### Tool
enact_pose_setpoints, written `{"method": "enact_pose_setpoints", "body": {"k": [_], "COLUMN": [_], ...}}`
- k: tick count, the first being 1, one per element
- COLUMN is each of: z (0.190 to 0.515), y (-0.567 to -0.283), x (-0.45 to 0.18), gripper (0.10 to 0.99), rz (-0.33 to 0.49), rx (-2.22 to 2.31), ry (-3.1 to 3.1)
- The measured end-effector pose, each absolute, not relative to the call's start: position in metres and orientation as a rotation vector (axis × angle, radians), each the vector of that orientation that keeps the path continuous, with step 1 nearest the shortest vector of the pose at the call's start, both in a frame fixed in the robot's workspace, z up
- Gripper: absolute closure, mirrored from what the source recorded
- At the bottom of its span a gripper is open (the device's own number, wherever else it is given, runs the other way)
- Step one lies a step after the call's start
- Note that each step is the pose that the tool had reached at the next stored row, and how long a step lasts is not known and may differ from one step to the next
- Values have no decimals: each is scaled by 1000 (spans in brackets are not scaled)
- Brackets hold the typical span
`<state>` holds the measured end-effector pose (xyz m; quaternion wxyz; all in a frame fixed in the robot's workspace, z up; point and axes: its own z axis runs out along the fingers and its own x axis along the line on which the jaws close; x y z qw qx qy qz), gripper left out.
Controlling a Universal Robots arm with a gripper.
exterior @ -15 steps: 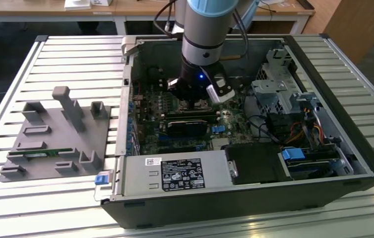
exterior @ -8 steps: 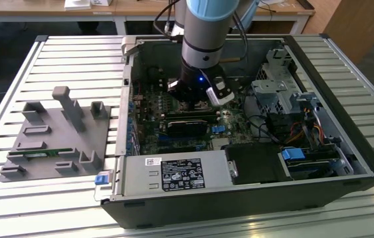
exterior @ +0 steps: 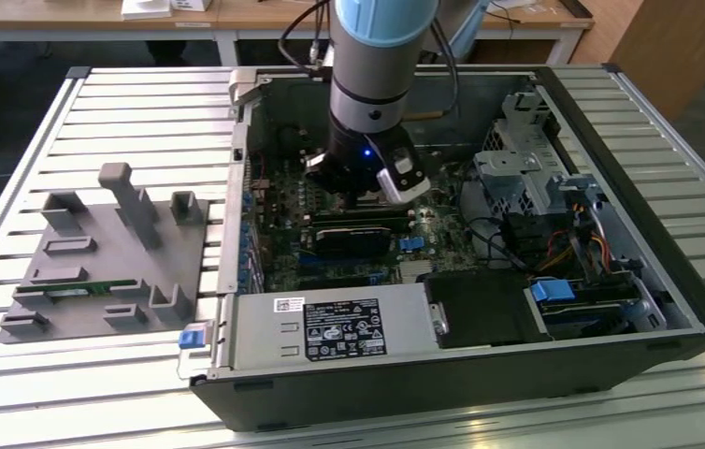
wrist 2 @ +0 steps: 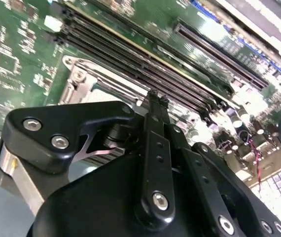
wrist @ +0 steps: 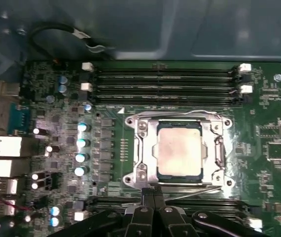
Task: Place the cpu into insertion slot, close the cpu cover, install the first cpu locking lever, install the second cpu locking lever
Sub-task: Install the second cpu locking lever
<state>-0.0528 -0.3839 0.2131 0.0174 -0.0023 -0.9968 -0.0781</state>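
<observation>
The dull silver square cpu [wrist: 179, 150] sits in the metal-framed insertion slot [wrist: 139, 148] under the thin silver windowed cpu cover [wrist: 217, 148]; just beside it, the black gripper [wrist: 154, 195] has fingers pressed together, empty, inside the open black computer case [exterior: 652, 271] on a slatted white table [exterior: 116, 122]

cpu [wrist: 179, 151]: silver, flat in insertion slot [wrist: 179, 178] | cpu cover [wrist: 147, 151]: closed

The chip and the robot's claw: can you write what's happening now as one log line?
chip: seated in socket | cover: down over chip | gripper: shut, tips at socket's edge by a thin lever | holding: nothing seen
</observation>
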Motion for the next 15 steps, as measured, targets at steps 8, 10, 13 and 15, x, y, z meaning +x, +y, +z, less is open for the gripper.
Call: {"method": "enact_pose_setpoints", "body": {"k": [8, 10, 13, 15], "z": [208, 208, 208, 208], "y": [-386, -389, -391, -393], "x": [-57, -57, -58, -59], "gripper": [969, 969, 969, 969], "rz": [-272, -283, -301, -311], "rx": [-6, -6, -6, -6], "ry": [-3096, -3095, -3093, -3092]}}
